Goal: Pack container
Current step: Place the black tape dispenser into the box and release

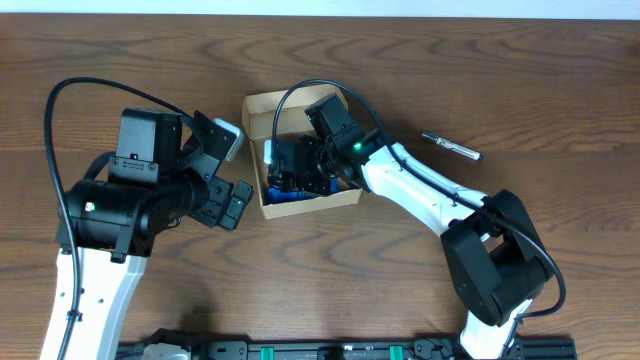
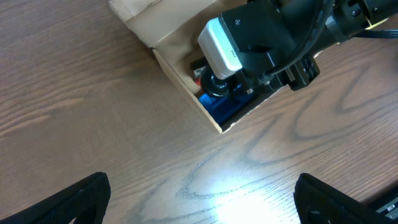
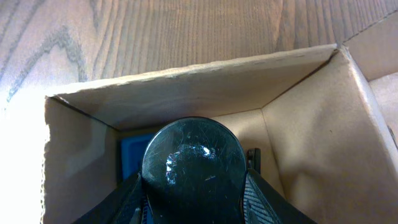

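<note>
The container (image 1: 262,112) is a tan cardboard box, open at the middle of the table. My right gripper (image 1: 292,170) reaches down inside it. In the right wrist view my right gripper (image 3: 193,202) is shut on a glossy dark round object (image 3: 191,158), held low between the box walls (image 3: 205,84). A blue item (image 3: 130,155) lies on the box floor beneath it. My left gripper (image 1: 233,200) is open and empty just left of the box. In the left wrist view its fingers (image 2: 199,202) hover over bare wood, with the box (image 2: 177,68) and the blue item (image 2: 222,107) ahead.
A whitish pen with dark ends (image 1: 450,146) lies on the table to the right of the box. The box's flap (image 2: 134,9) lies open at its far side. The right arm's cable arches over the box.
</note>
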